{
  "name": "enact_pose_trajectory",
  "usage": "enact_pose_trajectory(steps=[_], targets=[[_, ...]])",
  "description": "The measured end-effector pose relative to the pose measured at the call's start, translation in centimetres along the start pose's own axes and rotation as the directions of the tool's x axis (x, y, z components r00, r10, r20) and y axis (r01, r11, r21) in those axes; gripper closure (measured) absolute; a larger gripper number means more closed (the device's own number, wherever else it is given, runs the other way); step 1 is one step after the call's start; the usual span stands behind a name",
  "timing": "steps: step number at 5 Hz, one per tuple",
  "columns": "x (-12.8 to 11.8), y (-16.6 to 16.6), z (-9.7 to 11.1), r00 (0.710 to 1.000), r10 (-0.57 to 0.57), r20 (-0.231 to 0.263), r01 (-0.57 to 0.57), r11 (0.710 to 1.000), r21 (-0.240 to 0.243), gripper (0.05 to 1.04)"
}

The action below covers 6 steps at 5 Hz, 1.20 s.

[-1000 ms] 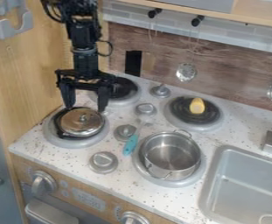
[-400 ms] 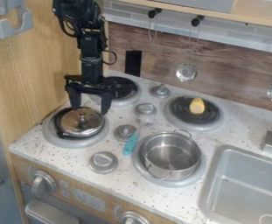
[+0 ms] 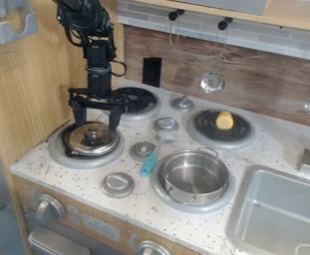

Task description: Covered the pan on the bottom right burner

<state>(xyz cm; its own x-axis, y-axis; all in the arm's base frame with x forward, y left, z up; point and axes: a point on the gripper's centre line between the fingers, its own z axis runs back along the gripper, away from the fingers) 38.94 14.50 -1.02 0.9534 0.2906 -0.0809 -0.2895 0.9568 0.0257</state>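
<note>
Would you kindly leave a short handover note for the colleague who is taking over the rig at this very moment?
Pincer: open, fingers spread above the metal lid; contact with it is unclear.
Metal lid: on the bottom left burner, its knob upward.
Steel pot: on the bottom right burner, uncovered.
Nearby: a turquoise-handled utensil lies just left of the pot in the view.
Done: the pincer is at the lid.
Left: grip the lid, carry it across, set it on the pot and let go.
</note>
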Motion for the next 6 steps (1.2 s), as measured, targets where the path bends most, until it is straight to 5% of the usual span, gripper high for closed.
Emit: enact_pose_trajectory(steps=[2, 4, 6], targets=[[-0.1, 0.07, -0.7, 1.0, 0.008, -0.019, -0.008, 1.0, 0.005, 0.127], [0.06, 0.06, -1.12, 1.0, 0.006, 0.003, -0.006, 1.0, 0.018, 0.743], [-0.2, -0.38, -1.1, 1.0, 0.006, 0.005, -0.006, 1.0, 0.024, 0.846]])
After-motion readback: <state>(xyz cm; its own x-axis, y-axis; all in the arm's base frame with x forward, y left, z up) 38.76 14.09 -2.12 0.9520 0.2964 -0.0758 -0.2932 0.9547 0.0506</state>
